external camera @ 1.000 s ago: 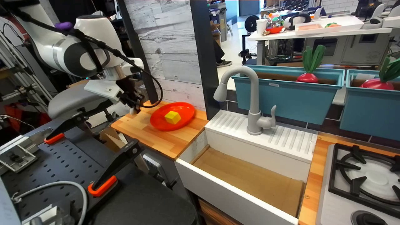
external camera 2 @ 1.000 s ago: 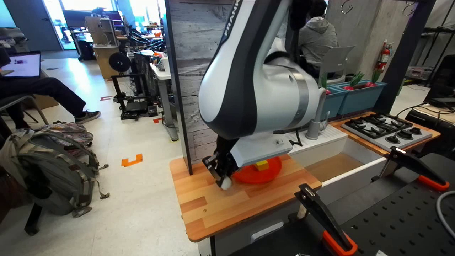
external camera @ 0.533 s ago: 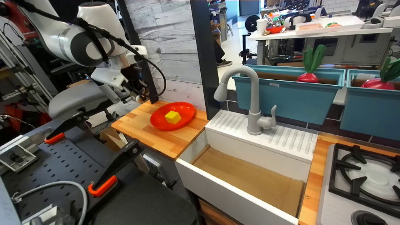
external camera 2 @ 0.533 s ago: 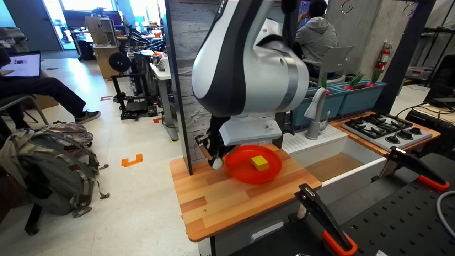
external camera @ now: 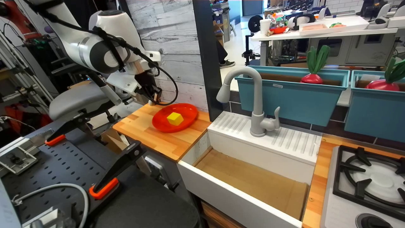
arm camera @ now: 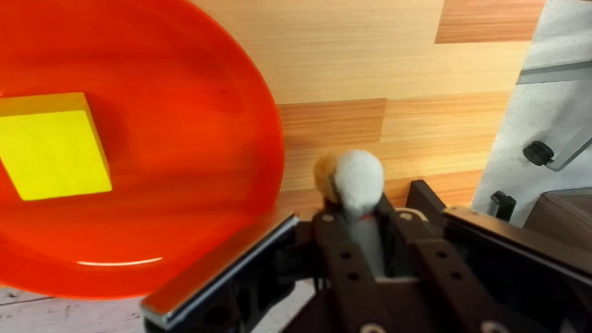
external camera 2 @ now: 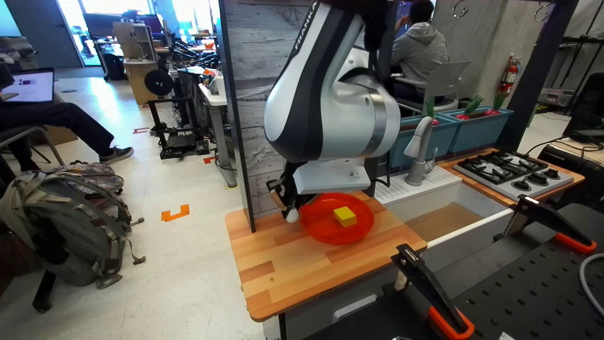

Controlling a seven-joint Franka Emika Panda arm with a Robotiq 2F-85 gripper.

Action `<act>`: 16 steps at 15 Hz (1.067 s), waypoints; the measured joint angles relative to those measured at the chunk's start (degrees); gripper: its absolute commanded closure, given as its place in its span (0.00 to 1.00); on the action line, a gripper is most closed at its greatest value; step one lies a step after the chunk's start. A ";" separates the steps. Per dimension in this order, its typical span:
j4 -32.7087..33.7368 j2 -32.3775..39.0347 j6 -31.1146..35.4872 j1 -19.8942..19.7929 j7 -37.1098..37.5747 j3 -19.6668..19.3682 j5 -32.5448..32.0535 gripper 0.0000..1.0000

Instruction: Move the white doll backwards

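Wrist view: one gripper (arm camera: 364,217) holds one doll (arm camera: 360,179) beside one plate (arm camera: 194,148).

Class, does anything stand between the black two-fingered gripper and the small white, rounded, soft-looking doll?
Nothing visible does: the black gripper holds the white doll directly. In the wrist view, the glossy red-orange round plate, bearing a yellow cube-shaped block, lies left of the doll, not between.

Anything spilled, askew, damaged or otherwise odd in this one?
Nothing stands out: the red-orange plate rests on the wooden counter, the yellow block sits in it, and the gripper holds the white doll. I see no spill or damage.
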 measured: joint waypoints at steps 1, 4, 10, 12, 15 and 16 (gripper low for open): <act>0.72 0.99 0.00 0.03 0.12 -0.05 0.00 0.96; 2.95 3.63 0.00 0.11 0.45 -0.05 0.00 0.96; 6.56 6.44 0.23 0.47 1.13 0.11 0.00 0.44; 7.00 6.64 0.31 0.45 1.23 0.19 0.00 0.29; 7.03 6.63 0.55 0.00 1.23 0.88 0.00 0.08; 6.90 6.61 0.79 -0.24 1.19 1.27 0.00 0.01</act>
